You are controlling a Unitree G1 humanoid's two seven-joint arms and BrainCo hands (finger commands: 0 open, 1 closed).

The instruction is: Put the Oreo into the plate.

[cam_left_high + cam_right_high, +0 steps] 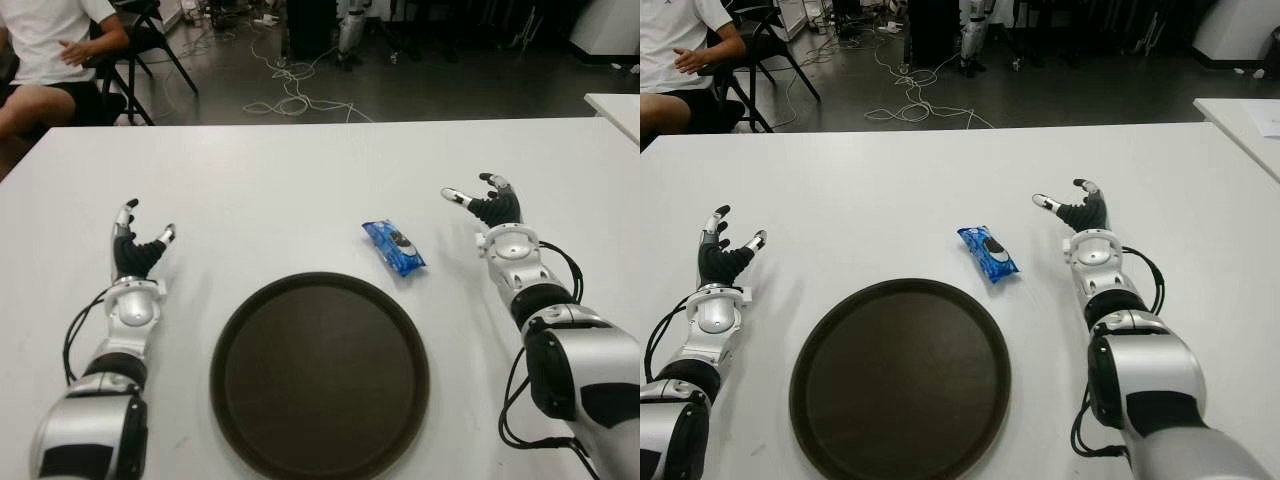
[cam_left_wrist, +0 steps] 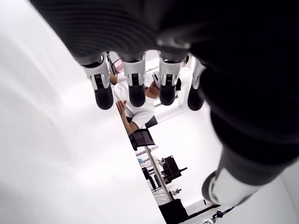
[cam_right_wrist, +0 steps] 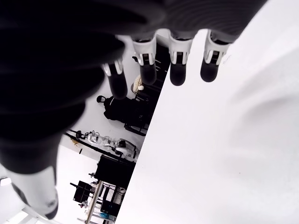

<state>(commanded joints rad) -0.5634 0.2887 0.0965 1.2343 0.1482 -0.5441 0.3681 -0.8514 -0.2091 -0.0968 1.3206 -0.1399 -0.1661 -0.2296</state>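
Left hand point(image 1: 137, 248) left of the plate point(image 1: 320, 373), fingers spread, empty. Plate bare, on the white counter point(image 1: 300, 190). Oreo point(image 1: 393, 246) pack lies on the counter just beyond the plate's right rim. Right hand point(image 1: 487, 203) right of the Oreo, apart from it, fingers loosely spread, empty.

Beyond the left hand point(image 1: 138, 247), at the table's far corner, the seated person point(image 1: 45, 50) is cut off above the shoulders by the picture's top edge, and the print on the blue Oreo packet point(image 1: 393, 246) beside the right hand point(image 1: 487, 203) is too small to read.
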